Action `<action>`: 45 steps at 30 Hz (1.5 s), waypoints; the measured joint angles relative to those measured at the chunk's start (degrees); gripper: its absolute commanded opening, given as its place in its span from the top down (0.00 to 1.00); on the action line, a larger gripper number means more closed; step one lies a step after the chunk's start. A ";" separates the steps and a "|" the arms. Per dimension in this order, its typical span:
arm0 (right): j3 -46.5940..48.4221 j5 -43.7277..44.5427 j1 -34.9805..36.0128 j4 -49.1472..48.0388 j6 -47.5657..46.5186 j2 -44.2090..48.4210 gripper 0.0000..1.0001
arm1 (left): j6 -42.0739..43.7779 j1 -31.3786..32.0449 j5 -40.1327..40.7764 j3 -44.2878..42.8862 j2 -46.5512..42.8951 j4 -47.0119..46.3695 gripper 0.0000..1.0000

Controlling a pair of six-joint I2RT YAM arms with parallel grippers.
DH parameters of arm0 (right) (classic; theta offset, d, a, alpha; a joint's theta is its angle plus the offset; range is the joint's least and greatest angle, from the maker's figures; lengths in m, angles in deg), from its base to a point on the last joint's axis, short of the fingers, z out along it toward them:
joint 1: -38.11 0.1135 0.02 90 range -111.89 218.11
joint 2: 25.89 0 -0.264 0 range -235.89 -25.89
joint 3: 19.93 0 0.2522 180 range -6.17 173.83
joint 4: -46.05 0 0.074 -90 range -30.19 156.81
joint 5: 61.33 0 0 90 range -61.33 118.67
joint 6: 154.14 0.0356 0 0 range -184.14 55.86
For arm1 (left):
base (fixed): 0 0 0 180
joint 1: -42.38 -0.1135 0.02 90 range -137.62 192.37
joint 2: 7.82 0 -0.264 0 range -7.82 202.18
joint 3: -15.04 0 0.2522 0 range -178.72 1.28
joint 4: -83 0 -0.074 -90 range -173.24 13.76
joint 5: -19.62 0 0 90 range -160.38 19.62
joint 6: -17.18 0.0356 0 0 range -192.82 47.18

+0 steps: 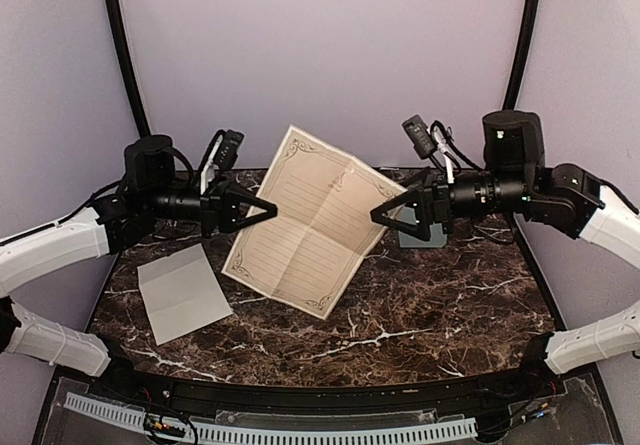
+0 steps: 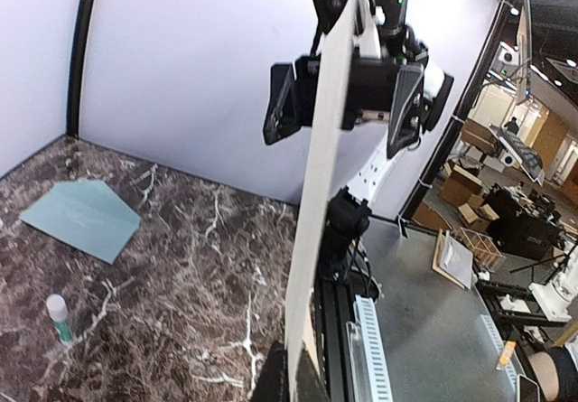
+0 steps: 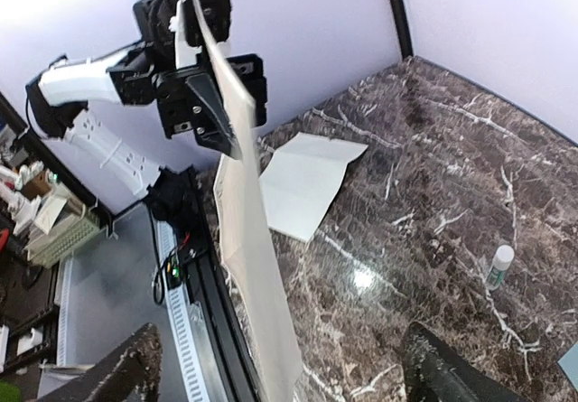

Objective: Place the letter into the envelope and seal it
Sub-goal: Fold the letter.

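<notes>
Letter (image 1: 305, 220): held in the air above the table (image 1: 450, 305), between the two arms. Left gripper (image 1: 265, 210): clamped on the letter's left edge. Right gripper (image 1: 380, 215): fingers wide apart around the right edge, gripping nothing. Envelope (image 2: 81, 217): flat on the table beyond the right arm, with the glue stick (image 2: 59, 316) near it. Risk: supported at one edge only, the sheet may droop, swing or slip.

This is a robotics lab or workshop bay. A dark marble-patterned surface (image 1: 430, 305) is boxed in by plain pale backdrop panels (image 1: 320, 55) on black poles (image 1: 125, 45), with a slotted cable duct (image 1: 270, 431) along its near edge. Past the enclosure, the left wrist view shows stacked cardboard boxes (image 2: 465, 185) and equipment on an open grey floor (image 2: 424, 330).
</notes>
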 measured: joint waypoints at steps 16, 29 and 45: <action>-19.52 5.31 1.18 -35.89 13.22 5.92 0.27 | -14.12 -1.27 4.68 2.62 -1.86 -24.26 1.00; -19.61 5.62 5.79 -42.38 12.94 0.24 0.72 | -16.46 -1.46 4.15 5.05 -1.79 -27.74 1.00; -19.54 12.44 6.54 -45.00 11.89 1.49 1.00 | -16.41 -1.49 0.44 4.11 1.86 -25.40 0.53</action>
